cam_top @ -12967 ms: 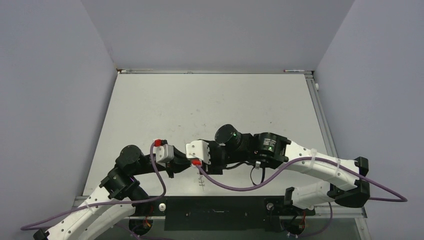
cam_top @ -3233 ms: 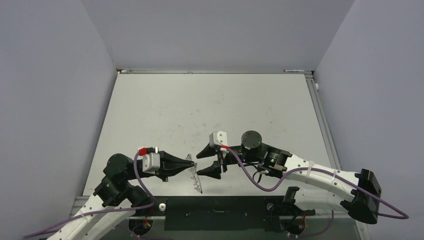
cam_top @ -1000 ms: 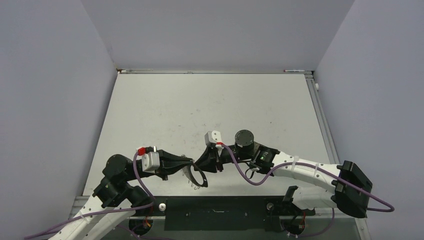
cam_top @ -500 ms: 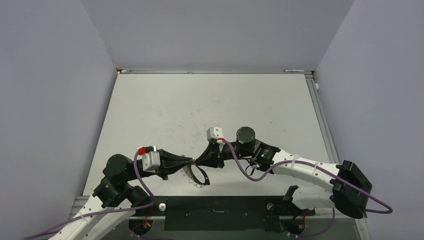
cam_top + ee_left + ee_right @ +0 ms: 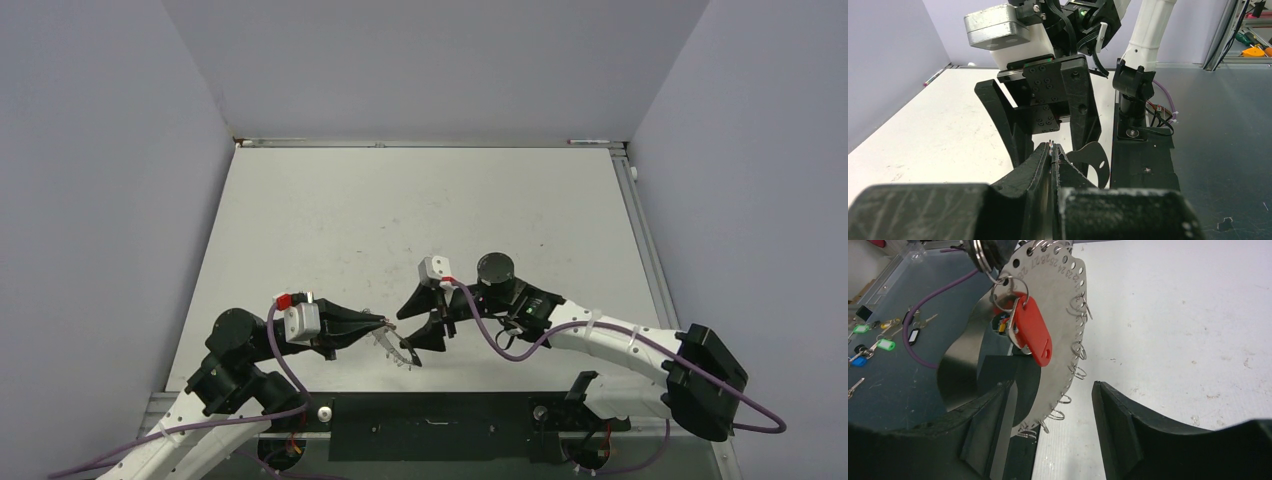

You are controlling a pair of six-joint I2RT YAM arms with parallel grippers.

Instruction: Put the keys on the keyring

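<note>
High outstretched arm: left end effector [image 5: 385,322] pinches keyring [image 5: 1058,305], flat silvery plate rimmed with wire loops, red plastic-headed key [image 5: 1031,331] hanging. Facing it, right end effector [image 5: 1050,390] spread wide.

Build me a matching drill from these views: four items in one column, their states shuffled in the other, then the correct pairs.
Column one:
1. left gripper
2. right gripper
3. red-headed key
4. keyring

Column two:
A. open, the keyring beyond its fingertips
B. hanging from the keyring
C. silvery, with numbered holes along its rim
D. shut on the keyring's thin edge

Pairs: 1-D, 2-A, 3-B, 4-C
</note>
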